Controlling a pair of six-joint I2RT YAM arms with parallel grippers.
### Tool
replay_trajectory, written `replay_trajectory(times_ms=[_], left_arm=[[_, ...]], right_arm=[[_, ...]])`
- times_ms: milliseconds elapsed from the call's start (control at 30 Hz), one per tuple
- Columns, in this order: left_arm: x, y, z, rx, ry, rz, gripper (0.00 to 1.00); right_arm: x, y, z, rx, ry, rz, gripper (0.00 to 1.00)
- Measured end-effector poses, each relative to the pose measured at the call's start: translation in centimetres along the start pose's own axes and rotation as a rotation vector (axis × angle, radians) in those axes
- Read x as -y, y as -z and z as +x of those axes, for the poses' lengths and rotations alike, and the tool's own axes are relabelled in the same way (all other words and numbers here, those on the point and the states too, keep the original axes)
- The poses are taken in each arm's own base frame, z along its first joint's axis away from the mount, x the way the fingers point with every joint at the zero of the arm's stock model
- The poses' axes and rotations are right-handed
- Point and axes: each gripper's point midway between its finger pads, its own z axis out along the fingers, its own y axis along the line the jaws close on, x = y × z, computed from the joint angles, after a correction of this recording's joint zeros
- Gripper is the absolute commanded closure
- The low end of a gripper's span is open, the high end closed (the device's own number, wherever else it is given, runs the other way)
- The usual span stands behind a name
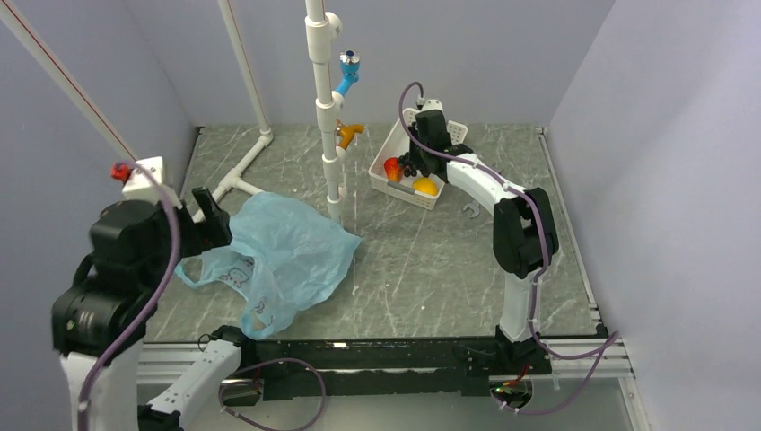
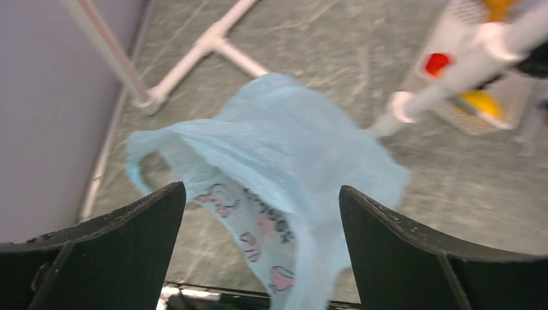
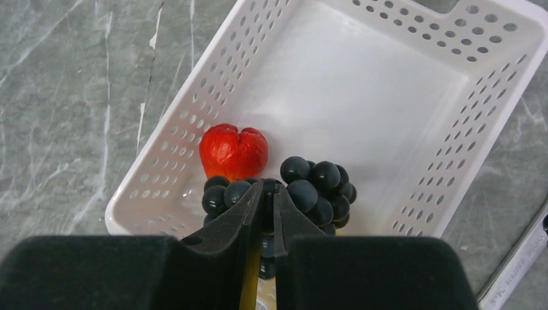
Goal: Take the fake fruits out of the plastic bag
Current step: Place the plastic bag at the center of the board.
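Note:
The light-blue plastic bag (image 1: 278,256) lies crumpled on the table at the left. It also shows in the left wrist view (image 2: 291,148), with its printed handle part lying far below the fingers. My left gripper (image 1: 211,220) (image 2: 262,200) is wide open high above the bag's left edge and grips nothing. My right gripper (image 1: 417,160) (image 3: 268,188) is shut on the dark grapes (image 3: 316,184) and holds them inside the white perforated basket (image 3: 362,84). The red-orange fruit (image 3: 232,150) (image 1: 393,169) lies in the basket beside them. The yellow-orange fruit (image 1: 425,187) lies there too, mostly hidden under my fingers in the right wrist view.
A white pipe stand (image 1: 328,108) rises between the bag and the basket (image 1: 388,184), with blue and orange fittings on it. A wrench (image 1: 469,211) lies right of the basket. Grey walls close in the table on three sides.

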Motion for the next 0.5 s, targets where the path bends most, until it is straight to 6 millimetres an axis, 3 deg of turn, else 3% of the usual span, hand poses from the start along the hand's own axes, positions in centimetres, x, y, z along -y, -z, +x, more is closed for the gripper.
replay_trajectory(times_ms=[200, 400, 500], left_arm=[[3.6, 5.9, -1.4, 0.121, 0.111, 0.309, 0.01], [5.2, 8.9, -2.1, 0.173, 0.157, 0.457, 0.01], [5.3, 9.9, -2.6, 0.211, 0.170, 0.487, 0.01]], right_arm=[[0.0, 0.1, 1.3, -0.047, 0.007, -0.011, 0.51], [0.5, 0.7, 2.8, -0.108, 0.019, 0.007, 0.38], [0.8, 2.9, 3.6, -0.139, 0.011, 0.011, 0.31]])
